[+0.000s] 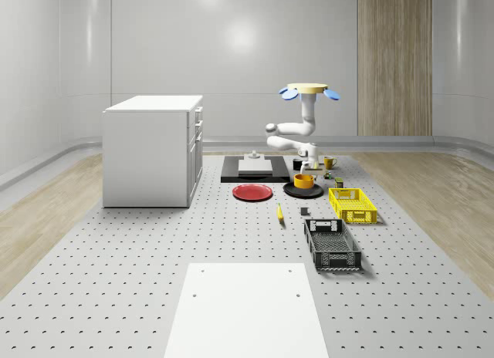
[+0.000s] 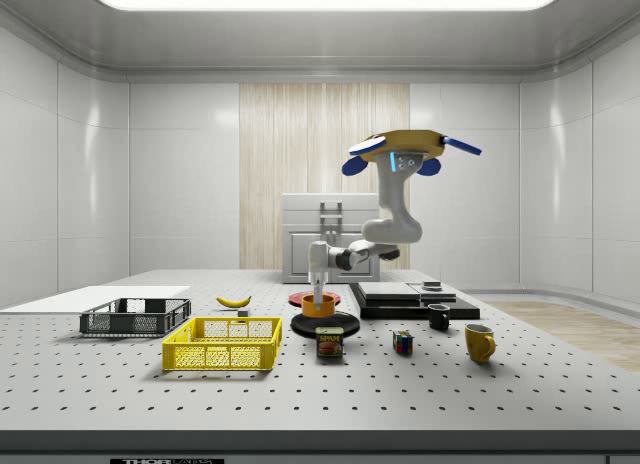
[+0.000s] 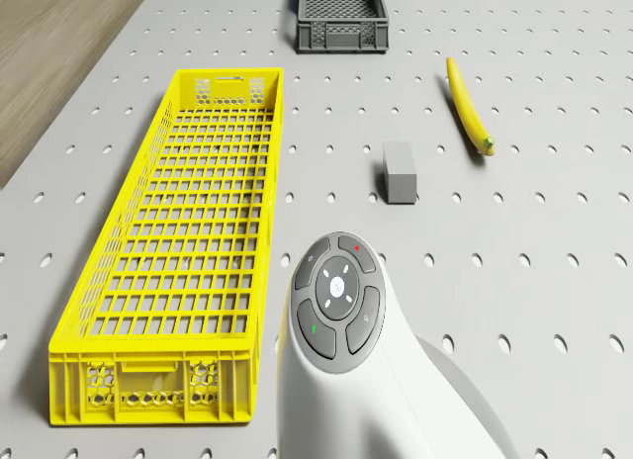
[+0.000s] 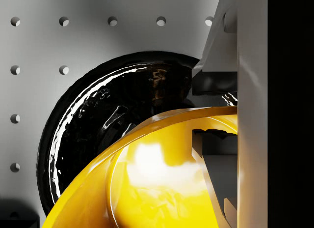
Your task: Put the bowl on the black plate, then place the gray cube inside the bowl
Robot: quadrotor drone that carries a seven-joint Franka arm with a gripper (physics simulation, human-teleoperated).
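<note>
While the drone (image 2: 410, 147) hovers above the far end of the perforated table (image 1: 116, 281), with the arm folded down and forward, you have the gripper (image 2: 318, 287) at the glossy orange-yellow bowl (image 2: 320, 306), which sits over the shiny black round plate (image 2: 322, 326). In the wrist view one finger (image 4: 216, 174) is inside the bowl and the other outside, so the fingers look pinched on the rim wall (image 4: 196, 115) — whether the bowl's base already rests on the plate or is just above it, you cannot tell.

Judge the bowl as light, rigid and slick: a thin hard wall that will not give, and could swing or slip in a rim pinch if you tilt it. Keep it level and let go gently.

The small gray block (image 3: 400, 171) lies on the bare table between the long yellow mesh crate (image 3: 178, 251) and the yellow banana (image 3: 469, 108), well apart from the plate. It looks stiff, light and flat-sided — take it across its two long faces, from above, squarely.
</note>
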